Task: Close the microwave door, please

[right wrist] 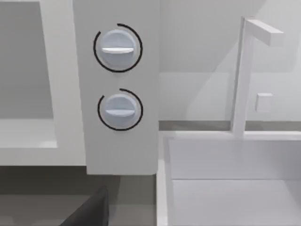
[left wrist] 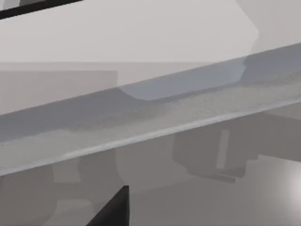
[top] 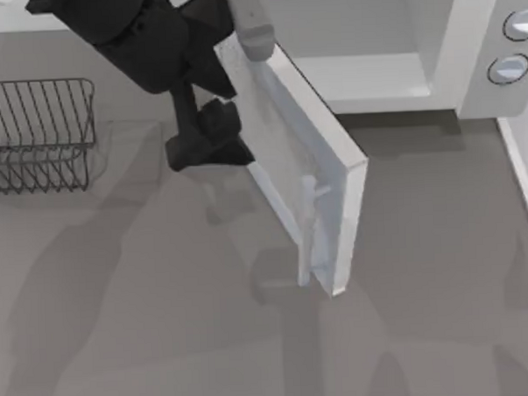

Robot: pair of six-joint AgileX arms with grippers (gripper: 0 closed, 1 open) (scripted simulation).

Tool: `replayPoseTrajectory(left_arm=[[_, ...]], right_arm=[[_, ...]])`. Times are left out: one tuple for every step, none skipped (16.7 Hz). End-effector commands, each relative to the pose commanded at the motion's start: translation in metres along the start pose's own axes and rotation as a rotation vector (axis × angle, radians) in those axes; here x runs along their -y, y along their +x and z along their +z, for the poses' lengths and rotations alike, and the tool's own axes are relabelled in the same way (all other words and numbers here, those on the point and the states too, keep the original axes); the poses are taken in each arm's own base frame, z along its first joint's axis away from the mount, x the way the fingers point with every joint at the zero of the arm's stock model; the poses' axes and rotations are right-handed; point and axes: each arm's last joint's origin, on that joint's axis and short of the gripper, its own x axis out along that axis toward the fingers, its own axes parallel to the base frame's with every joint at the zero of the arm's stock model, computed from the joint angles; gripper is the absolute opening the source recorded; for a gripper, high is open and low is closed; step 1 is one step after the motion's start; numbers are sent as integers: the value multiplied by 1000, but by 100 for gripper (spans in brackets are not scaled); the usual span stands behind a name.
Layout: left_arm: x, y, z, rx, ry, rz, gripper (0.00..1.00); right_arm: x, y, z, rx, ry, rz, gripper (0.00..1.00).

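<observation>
The white microwave (top: 362, 36) stands at the back of the table with its pale cavity showing. Its two grey knobs (right wrist: 117, 49) face the right wrist view. The microwave door (top: 288, 153) stands ajar, swung out toward the table's front, hinged at the cavity's left side. A pale bar handle (top: 310, 218) sits near its free end. My left gripper (top: 211, 141) is just left of the door's outer face, close to or touching it. In the left wrist view the door's (left wrist: 150, 113) greyish window runs close across the picture above one dark fingertip (left wrist: 115, 212).
A dark wire rack (top: 38, 133) stands at the left edge. A white sink (right wrist: 225, 188) with a faucet (right wrist: 242, 75) lies right of the microwave. One dark fingertip (right wrist: 89, 212) of my right arm shows below the knobs. Grey tabletop stretches in front of the door.
</observation>
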Motion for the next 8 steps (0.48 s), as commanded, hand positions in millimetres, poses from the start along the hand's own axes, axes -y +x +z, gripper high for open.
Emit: replayPoseTrajectory(left_arm=[[0,0,0,0,0,0,62],[0,0,0,0,0,0,55],[0,0,0,0,0,0,47],[0,0,0,0,0,0,40],[0,0,0,0,0,0,32],[0,0,0,0,0,0,25],[0,0,0,0,0,0,17],[0,0,0,0,0,0,10]], right_arm=[[0,0,0,0,0,0,100],[0,0,0,0,0,0,100],[0,0,0,0,0,0,100],[0,0,0,0,0,0,100],[0,0,0,0,0,0,100],[0,0,0,0,0,0,100],[0,0,0,0,0,0,100],[0,0,0,0,0,0,100]])
